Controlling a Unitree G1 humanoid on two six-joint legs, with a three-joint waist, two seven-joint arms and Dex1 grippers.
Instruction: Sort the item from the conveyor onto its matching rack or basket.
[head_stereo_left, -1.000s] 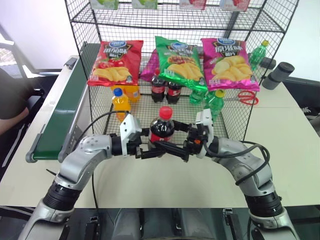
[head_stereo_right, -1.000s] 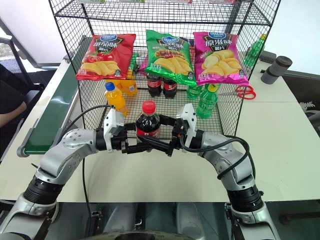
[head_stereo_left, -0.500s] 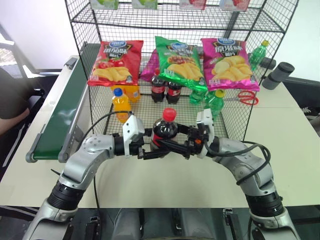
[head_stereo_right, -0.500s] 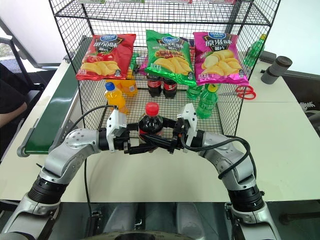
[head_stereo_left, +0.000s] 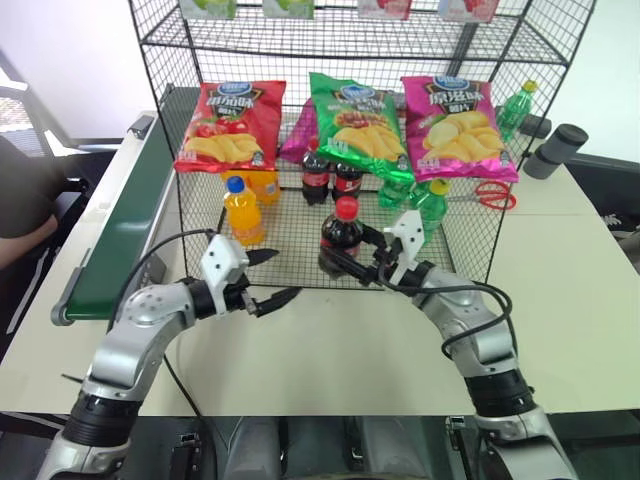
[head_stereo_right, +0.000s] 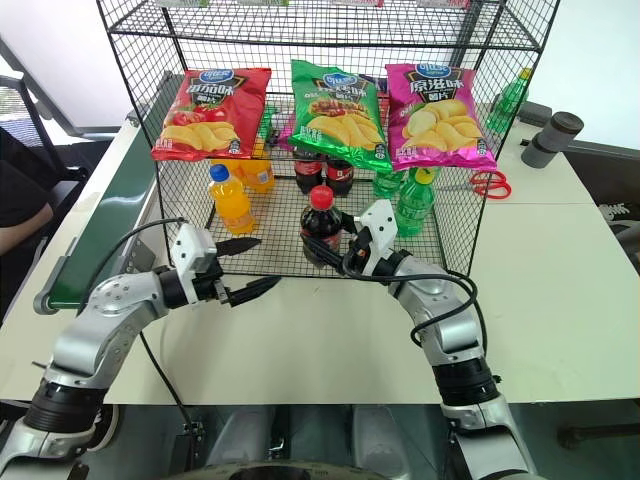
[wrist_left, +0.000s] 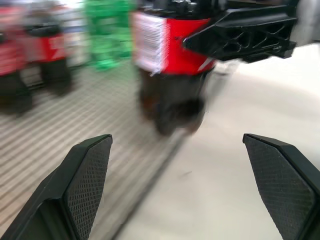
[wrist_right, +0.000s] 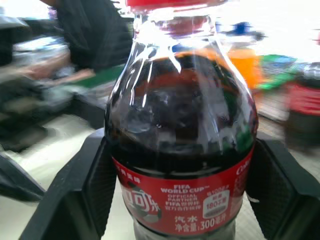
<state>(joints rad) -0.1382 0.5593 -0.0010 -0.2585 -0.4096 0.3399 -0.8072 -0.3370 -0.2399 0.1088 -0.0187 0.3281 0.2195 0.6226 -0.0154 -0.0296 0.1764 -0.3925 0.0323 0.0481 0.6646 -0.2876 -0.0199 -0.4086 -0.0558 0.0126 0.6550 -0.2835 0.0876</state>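
Clamped on the full, smooth cola bottle (head_stereo_left: 341, 237) at its label band, the right gripper (head_stereo_left: 372, 262) needs firmness; the left gripper (head_stereo_left: 268, 278) gapes empty.

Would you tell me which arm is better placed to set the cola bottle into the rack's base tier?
The right. Its tool is shut on the cola bottle at the rack front; the left tool is open, holding nothing.

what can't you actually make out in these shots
- Held cola bottle: whether its base rests on the rack floor; right gripper and wire mesh cover it in the eye views, blur in the left wrist view.
- Top-shelf packets: cut off by the eye views' upper edge.
- Two racked colas: labels blurred in the left wrist view.
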